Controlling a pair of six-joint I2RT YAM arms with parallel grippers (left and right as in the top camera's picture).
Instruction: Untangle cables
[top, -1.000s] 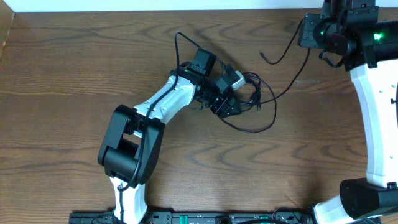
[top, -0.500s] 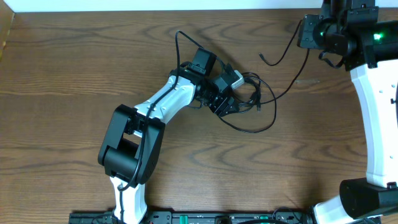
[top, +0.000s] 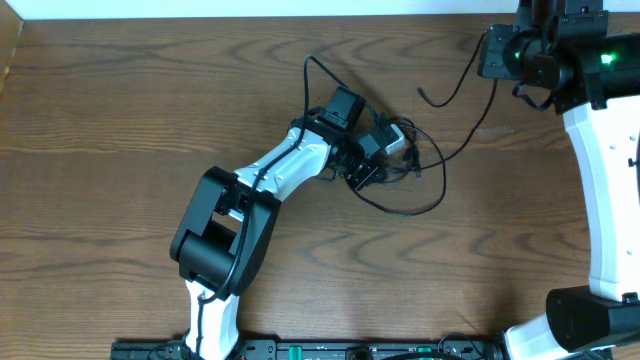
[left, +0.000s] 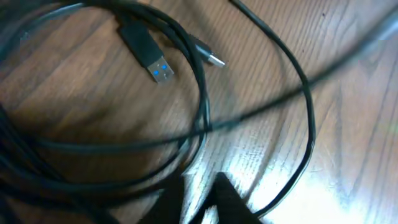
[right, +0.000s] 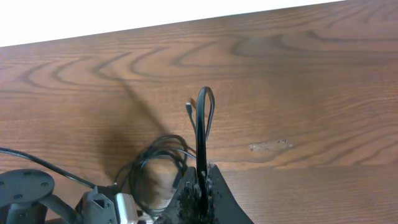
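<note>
A tangle of thin black cables (top: 405, 165) lies in loose loops on the wooden table, right of centre. My left gripper (top: 368, 175) sits at its left edge. In the left wrist view its fingertips (left: 233, 196) stand shut low over the wood, my left gripper (left: 202, 200) close behind a cable loop (left: 199, 112). A dark strand shows between the tips. A USB plug (left: 152, 59) and a smaller plug (left: 211, 58) lie beyond. My right gripper (top: 488, 50) is raised at the back right, shut on a black cable (top: 455, 85). That cable (right: 202, 124) hangs down from my right gripper (right: 200, 182).
The table's (top: 120, 120) back edge meets a white wall at the top. The left arm's own wire (top: 312, 72) arcs behind its wrist. The right arm's white link (top: 600, 180) runs down the right side. A black rail (top: 330, 350) lines the front edge.
My left gripper has moved down a little, and its jaws have closed. The right arm and its held cable have not moved.
</note>
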